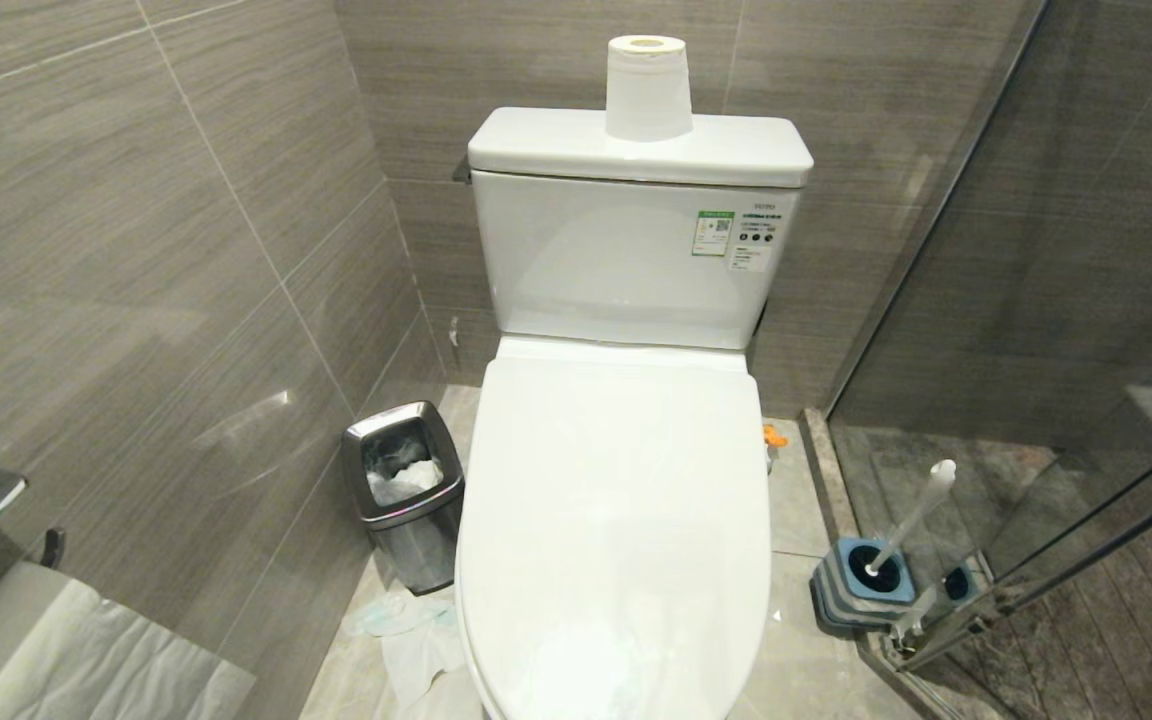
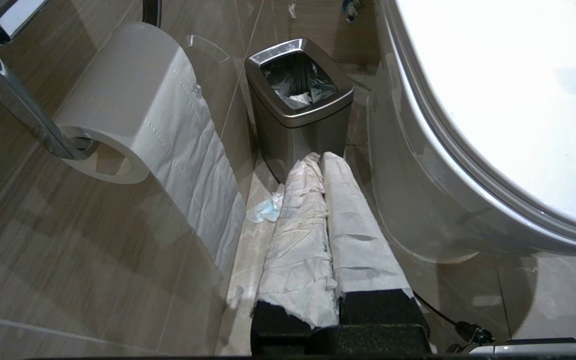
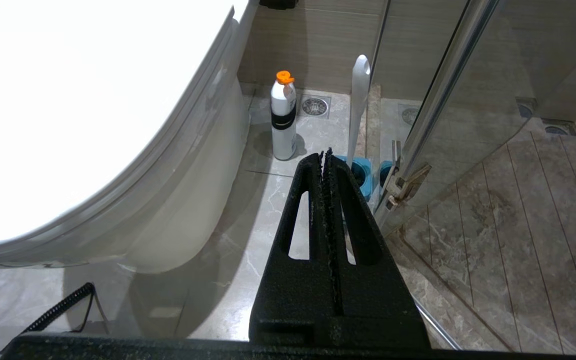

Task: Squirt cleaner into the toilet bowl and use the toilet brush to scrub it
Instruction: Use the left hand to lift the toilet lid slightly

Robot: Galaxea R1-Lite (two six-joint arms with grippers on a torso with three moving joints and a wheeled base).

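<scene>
A narrow bathroom is seen, walled in grey streaked tiles [image 1: 136,250] with a pale marble-look floor [image 3: 248,210] and a glass shower door [image 1: 1066,300] on the robot's right.

Nearest, the left gripper [image 2: 320,160] is seen only in its wrist view, low beside the toilet; its 2 fingers [image 2: 353,225] are wrapped in white paper and pressed together on nothing. The right gripper [image 3: 326,157] is likewise low on the other side, its 2 black, rough-textured, slotted fingers [image 3: 348,210] closed with nothing between them.

The toilet bowl [image 1: 616,520] is of glossy white ceramic, its smooth lid lowered flat; its long axis runs away from the robot toward the boxy cistern [image 1: 626,260].

On the right, against the glass door, a squarish blue-and-grey holder [image 1: 861,585] is set on the floor, and the toilet brush [image 1: 916,515] is stood in it, its slim white handle leaning up and to the right, rounded end uppermost; the bristle head is hidden.

On the left, a small brushed-steel waste bin [image 1: 406,495] with a dark liner is placed between wall and toilet.

Farther back on the right, a white cleaner bottle [image 3: 284,120] with an orange cap and black band is stood upright beside the toilet base. A paper roll [image 1: 647,88] is stood on the cistern.
</scene>
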